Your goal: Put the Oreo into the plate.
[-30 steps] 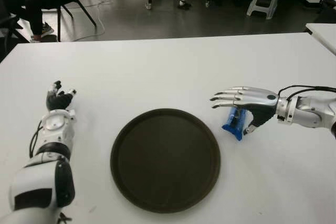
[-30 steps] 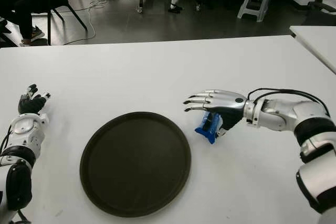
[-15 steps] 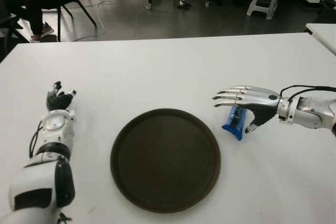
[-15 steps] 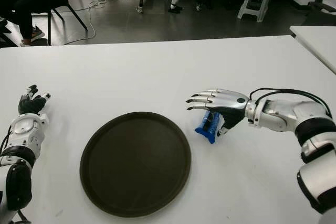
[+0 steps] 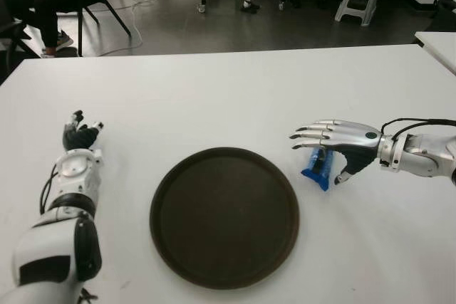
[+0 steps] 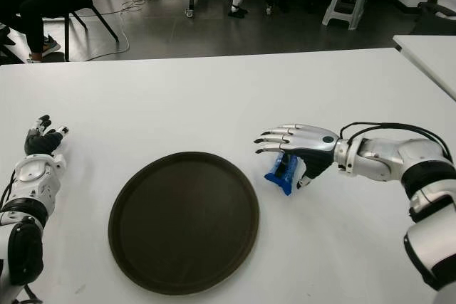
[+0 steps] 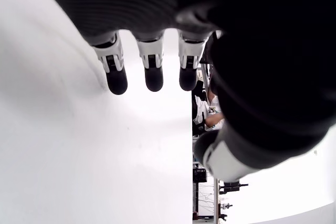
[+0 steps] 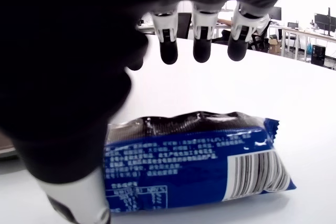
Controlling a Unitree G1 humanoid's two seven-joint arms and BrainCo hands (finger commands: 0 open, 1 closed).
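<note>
1. The left hand (image 5: pixel 80 135) shows at the table's (image 5: pixel 214 97) left edge, well left of the plate, fingers loosely extended and holding nothing
2. The dark round plate (image 5: pixel 224 216) sits in the middle, bare
3. The blue Oreo pack (image 5: pixel 318 165) lies on the table just right of the plate, under the right hand (image 5: pixel 340 142), whose fingers spread open above it without gripping

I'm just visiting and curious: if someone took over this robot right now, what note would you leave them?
Right hand: open, fingers spread above the Oreo pack, not gripping it.
Left hand: open and idle, at the table's left side.
The Oreo pack lies on the table just right of the dark round plate.
Done: hand positioned over the pack.
Left: grasp, lift, place in the plate.
</note>
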